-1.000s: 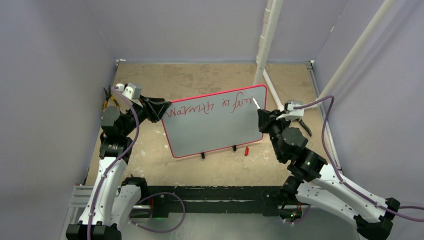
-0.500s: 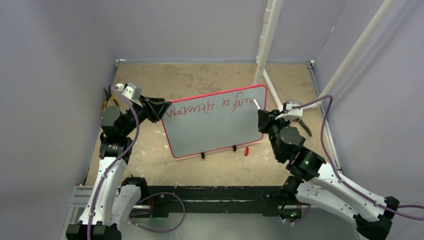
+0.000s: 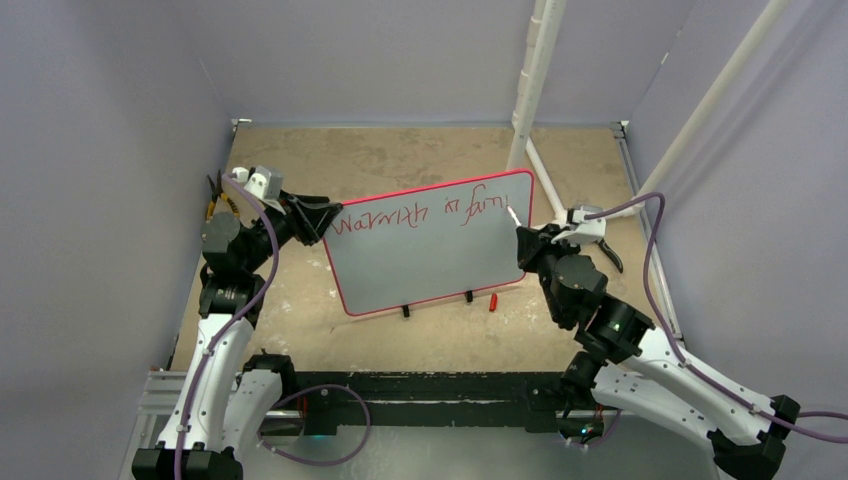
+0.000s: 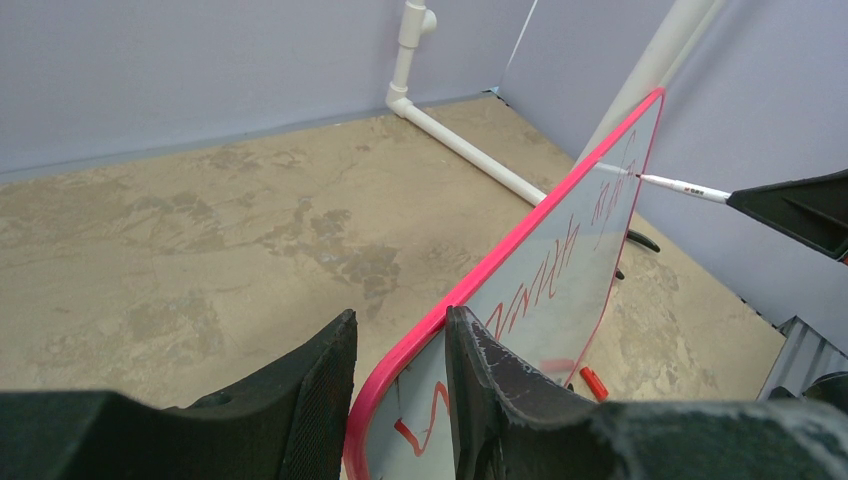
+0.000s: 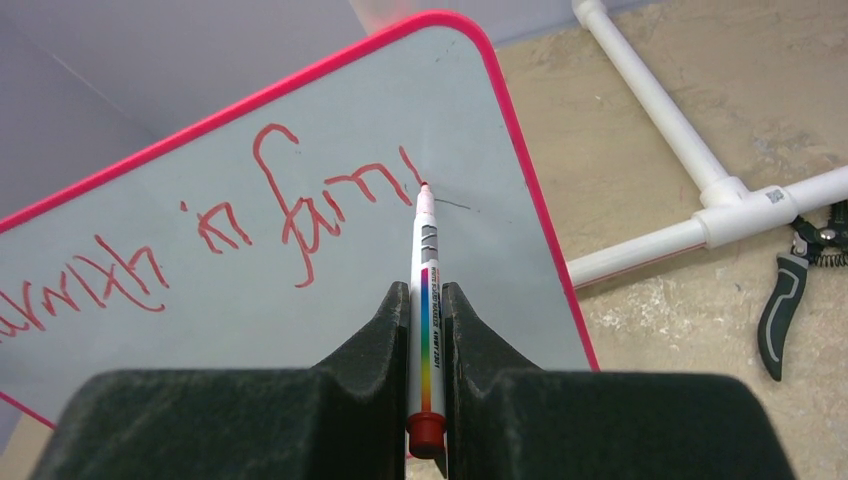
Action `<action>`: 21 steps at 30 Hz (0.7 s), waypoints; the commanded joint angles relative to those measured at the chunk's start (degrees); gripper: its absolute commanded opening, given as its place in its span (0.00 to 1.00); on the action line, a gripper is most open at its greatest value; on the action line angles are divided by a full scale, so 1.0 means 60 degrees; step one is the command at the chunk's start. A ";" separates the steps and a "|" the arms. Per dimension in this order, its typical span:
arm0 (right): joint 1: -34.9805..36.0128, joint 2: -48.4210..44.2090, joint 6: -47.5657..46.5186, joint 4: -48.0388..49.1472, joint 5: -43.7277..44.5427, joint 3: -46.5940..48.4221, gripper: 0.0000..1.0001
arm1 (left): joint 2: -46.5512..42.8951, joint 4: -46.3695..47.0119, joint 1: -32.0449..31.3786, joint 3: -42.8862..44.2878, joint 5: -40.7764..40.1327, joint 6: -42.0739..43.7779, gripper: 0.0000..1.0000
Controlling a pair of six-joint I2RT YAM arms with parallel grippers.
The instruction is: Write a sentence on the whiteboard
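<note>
The whiteboard point(image 3: 430, 265) stands tilted on two black feet in the middle of the table, with a red rim. One line of the sentence point(image 3: 415, 212) in red marker runs along its far edge and reads about "Warmth in fami", right way up in the top view. My left gripper point(image 3: 322, 218) is part open at the board's left rim; its jaws straddle the rim point(image 4: 400, 325). My right gripper point(image 5: 425, 290) is shut on a white marker point(image 5: 424, 250). The marker's tip is at the board face just past the last letter point(image 5: 405, 165).
A red marker cap point(image 3: 493, 301) lies by the board's near right foot. A white pipe frame point(image 3: 530, 80) rises behind the board and runs along the table point(image 5: 650, 110). Black-handled pliers point(image 5: 785, 300) lie to the right. Purple walls close in on both sides.
My right gripper and the marker have shifted slightly down and to the right along the board's far right corner. The left gripper and the board have not moved.
</note>
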 commanded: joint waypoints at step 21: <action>-0.0037 0.0307 -0.1255 0.1894 -0.0247 0.0377 0.00 | -0.0017 0.0106 -0.0004 -0.0082 0.0330 -0.0003 0.36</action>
